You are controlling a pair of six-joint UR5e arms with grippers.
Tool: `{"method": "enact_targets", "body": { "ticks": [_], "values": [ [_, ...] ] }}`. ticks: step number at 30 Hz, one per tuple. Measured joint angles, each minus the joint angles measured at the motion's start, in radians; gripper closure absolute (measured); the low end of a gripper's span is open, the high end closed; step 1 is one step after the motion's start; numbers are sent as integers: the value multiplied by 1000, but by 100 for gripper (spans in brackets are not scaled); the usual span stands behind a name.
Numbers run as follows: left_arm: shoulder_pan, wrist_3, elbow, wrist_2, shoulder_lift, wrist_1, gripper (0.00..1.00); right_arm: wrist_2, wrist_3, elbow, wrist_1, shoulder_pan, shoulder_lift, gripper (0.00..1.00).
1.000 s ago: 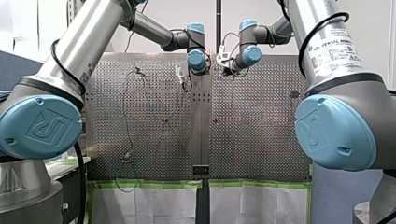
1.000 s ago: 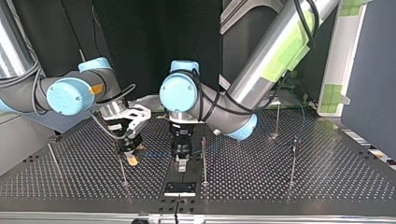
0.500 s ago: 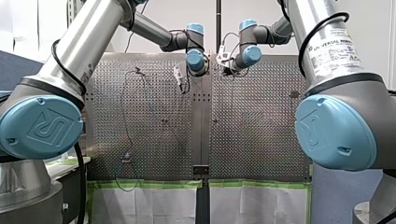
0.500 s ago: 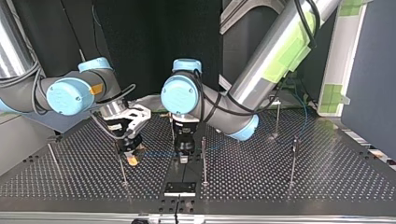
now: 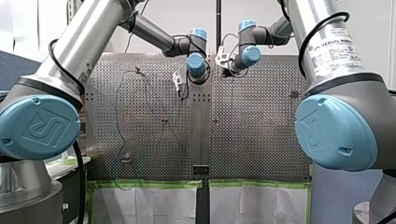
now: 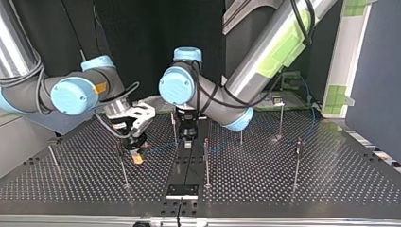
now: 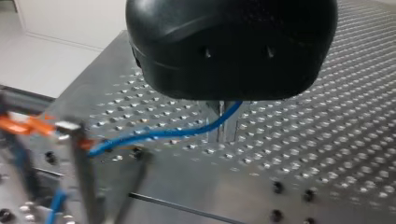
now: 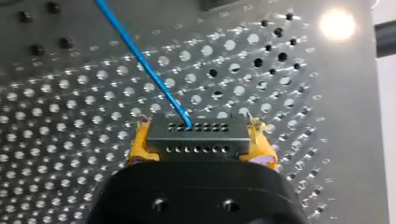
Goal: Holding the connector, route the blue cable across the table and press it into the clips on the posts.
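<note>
In the top view, my right arm enters at left with its wrist bent down. My right gripper [image 6: 136,155] has its yellow pads [image 8: 140,142] clamped on the connector [image 8: 198,136], low over the table [image 6: 283,184]. Right of it, my left gripper [image 6: 187,142] points straight down mid-table, metal fingers [image 7: 219,130] pinching the blue cable [image 7: 159,134].

Perforated metal table [image 5: 257,140] in a screened-off lab bay

A plain pale wall [image 5: 159,23] stands behind the far edge of the table in the front view. Green tape [image 5: 149,184] edges its near side above hanging white sheets [image 5: 154,205], and a dark blue partition [image 5: 18,65] shows at the left. Seen from across the table, a black backdrop [image 6: 142,38] fills the rear beside a white frame [image 6: 352,52] patched with green tape. A bright lamp glare [image 8: 337,24] lies on the metal.
</note>
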Motion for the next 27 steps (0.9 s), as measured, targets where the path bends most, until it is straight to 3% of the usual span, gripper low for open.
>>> {"method": "enact_targets", "body": {
  "ticks": [8,17,27],
  "values": [
    [-19,1,-59,-18,0,22,100,1,0,57,0,-4,-34,100],
    [-42,-3,-130,-28,0,84,100,1,-6,127,-2,0,-41,100],
    [-48,-6,-187,-29,0,146,100,5,-39,199,-6,-6,-40,100]
  ]
}}
